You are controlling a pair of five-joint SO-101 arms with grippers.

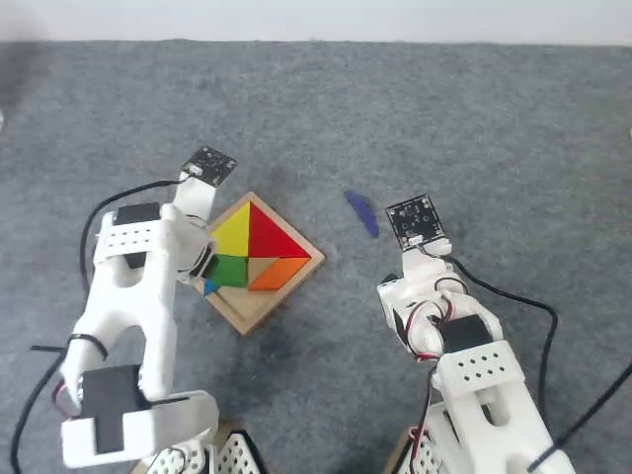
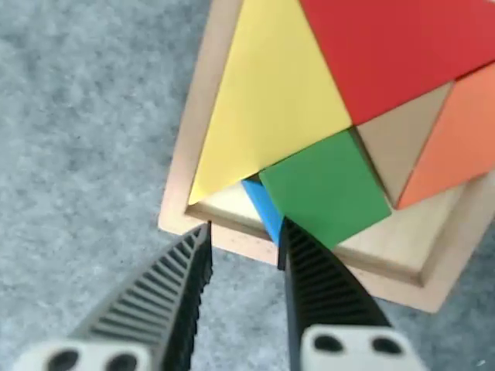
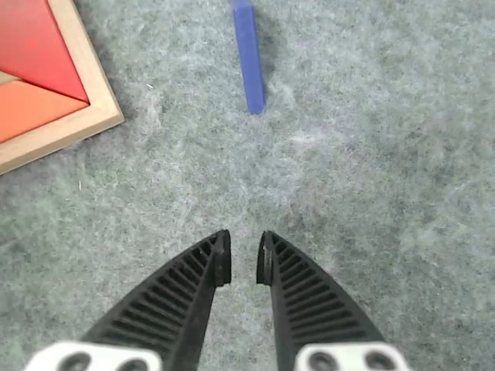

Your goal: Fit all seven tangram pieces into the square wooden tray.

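Left gripper (image 2: pixel 244 232): was seen partly open, empty, square wooden tray (image 2: pixel 199 116) just ahead
Right gripper (image 3: pixel 244 256): was seen barely open, empty

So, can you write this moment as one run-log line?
left gripper: open at square wooden tray rim, beside light-blue piece | right gripper: over grey carpet | dark-blue piece: on carpet, outside tray

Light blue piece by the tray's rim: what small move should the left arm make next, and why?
Probably nudge the light blue piece inward with the left end effector so it drops flat. It shows as a narrow strip wedged between the yellow triangle and the green square at the wooden tray's rim, seemingly tilted; the open end effector sits right beside it.
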